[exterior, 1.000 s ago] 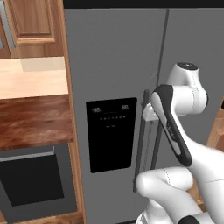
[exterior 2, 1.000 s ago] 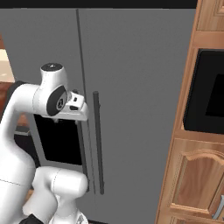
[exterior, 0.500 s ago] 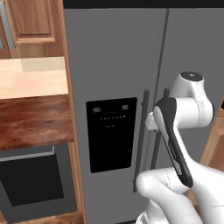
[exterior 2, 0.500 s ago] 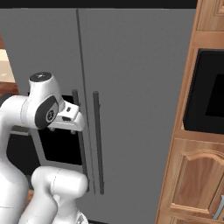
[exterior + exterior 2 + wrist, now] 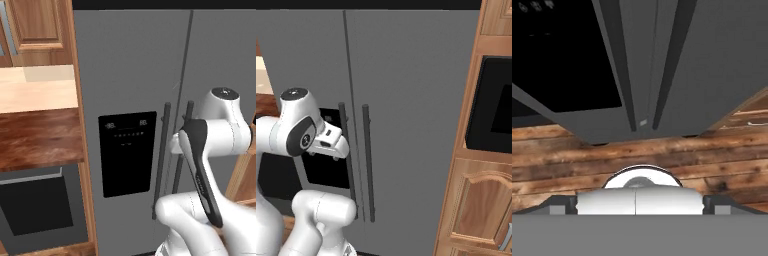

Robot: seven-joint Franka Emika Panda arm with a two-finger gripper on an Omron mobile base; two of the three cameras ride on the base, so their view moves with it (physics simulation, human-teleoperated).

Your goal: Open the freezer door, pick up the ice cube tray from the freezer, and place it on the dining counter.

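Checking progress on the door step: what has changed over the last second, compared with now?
The arm's upper joint has sunk and drawn back from the freezer door, its wrist swinging lower in front of the two bar handles. Nothing was taken hold of or let go; the gripper stays closed and empty. Both fridge doors remain shut, and the black dispenser panel and dining counter are unchanged.

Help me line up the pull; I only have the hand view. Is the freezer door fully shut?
Observer: Yes. In the left base view the freezer door sits flush with its neighbour.
Operator: Where's the dining counter?
Observer: Left of the fridge, the dining counter lies just below a pale wall.
Operator: How high is the claw?
Observer: In the right base view the claw is about mid-height on the bar handle; I cannot tell if they touch.
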